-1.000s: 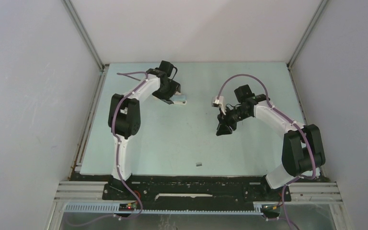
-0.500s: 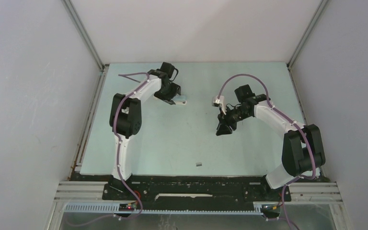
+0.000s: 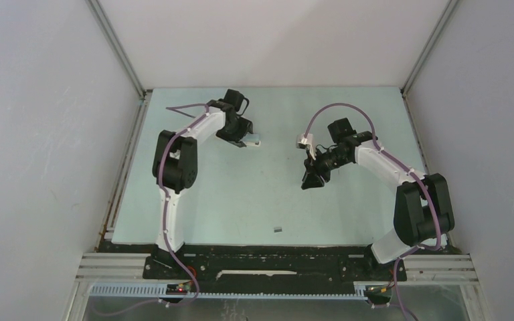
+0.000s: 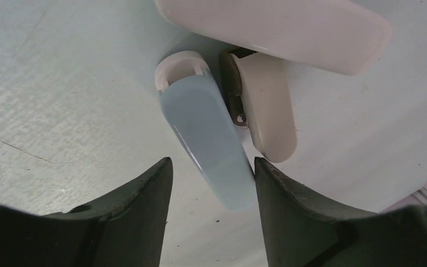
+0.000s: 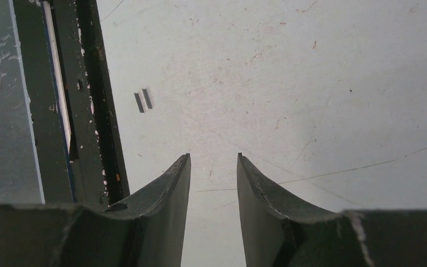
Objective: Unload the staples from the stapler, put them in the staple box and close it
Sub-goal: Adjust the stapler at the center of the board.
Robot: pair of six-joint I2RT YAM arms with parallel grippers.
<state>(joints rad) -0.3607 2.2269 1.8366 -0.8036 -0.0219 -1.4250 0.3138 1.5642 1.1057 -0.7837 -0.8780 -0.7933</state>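
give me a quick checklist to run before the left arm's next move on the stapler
1. Stapler between the fingers of the left gripper: ok, its blue body lies between them.
2. Firm hold on it: not ok, a gap shows beside one finger.
3. Right gripper free: ok, open with nothing between its fingers.
4. Staples out on the table: ok, a small strip lies near the front edge.
5. More strips inside the stapler: cannot tell, the inside is not visible.
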